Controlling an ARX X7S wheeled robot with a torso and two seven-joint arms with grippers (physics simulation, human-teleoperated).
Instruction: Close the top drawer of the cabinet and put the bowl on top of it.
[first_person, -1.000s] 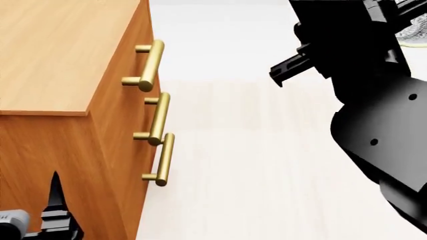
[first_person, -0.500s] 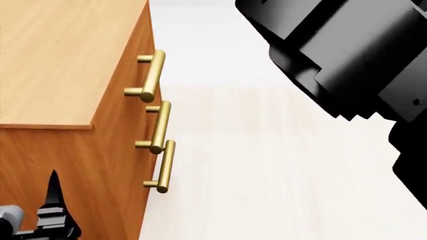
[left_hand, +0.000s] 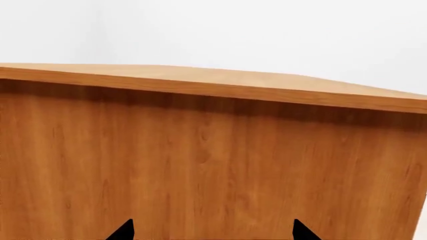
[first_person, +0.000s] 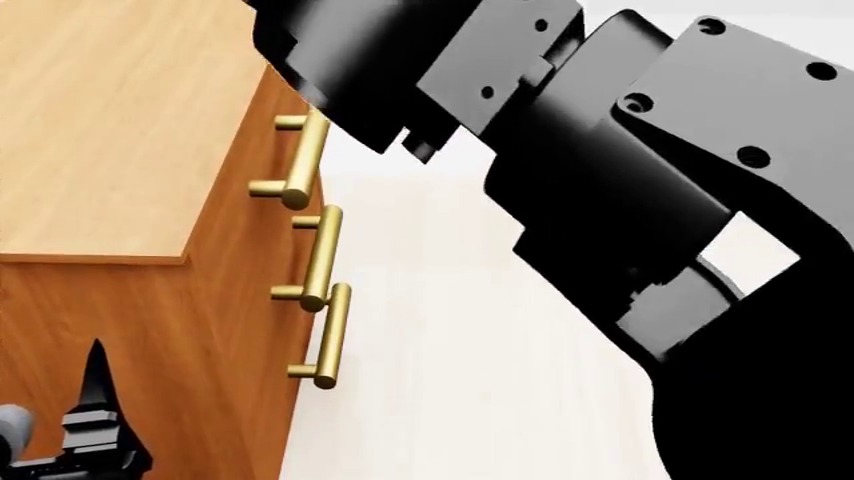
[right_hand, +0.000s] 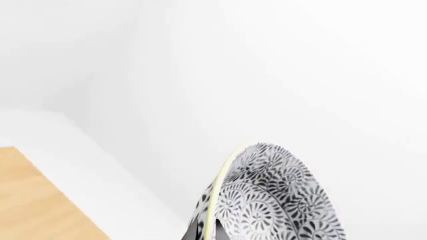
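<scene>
A: Head view first: our right arm (first_person: 627, 190) reaches across toward the cabinet (first_person: 107, 130), covering much of the frame. All three brass handles sit roughly in line down the front, so we judge the top drawer (first_person: 287, 110) closed.

B: Where's the bowl (right_hand: 273, 200)?

A: Right wrist view has it, tipped on edge, patterned side toward the camera. Our right pincer (right_hand: 200, 232) looks clamped on its rim, though only a dark sliver shows. The cabinet's top lies below and to one side of the bowl, so that arm must carry it over the wood.

B: And our left pincer (left_hand: 210, 232)?

A: Spread wide, empty, facing the cabinet's side panel, low down. The right arm is the nearer one.
</scene>
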